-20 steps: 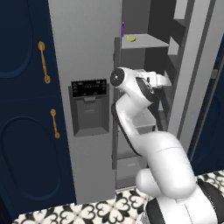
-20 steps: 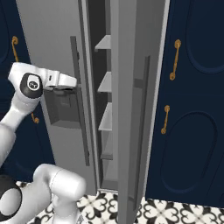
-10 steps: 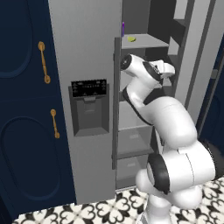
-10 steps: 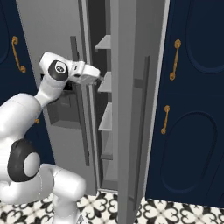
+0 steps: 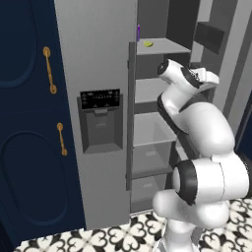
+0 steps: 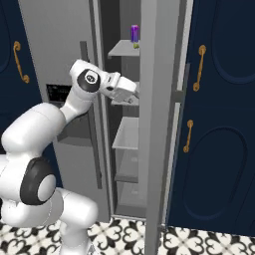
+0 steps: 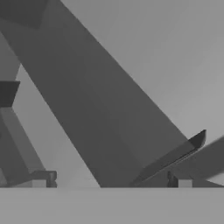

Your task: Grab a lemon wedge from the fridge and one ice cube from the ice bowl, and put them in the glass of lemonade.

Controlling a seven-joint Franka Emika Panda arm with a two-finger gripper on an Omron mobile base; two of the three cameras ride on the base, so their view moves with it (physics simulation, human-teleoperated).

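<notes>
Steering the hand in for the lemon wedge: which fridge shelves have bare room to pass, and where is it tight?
The top shelf is bare to the right of the lemon wedge; the purple item crowds its left. The two shelves below look bare. Tight spot: the open gripper sits between the left door's edge and the open right door.

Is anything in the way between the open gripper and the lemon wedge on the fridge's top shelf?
Nothing visible blocks it. The fridge stands with its right door open, and the lemon wedge lies uncovered on the top shelf beside the purple upright item. The gripper, jaws open and empty, is at the opening, a shelf level lower.
</notes>
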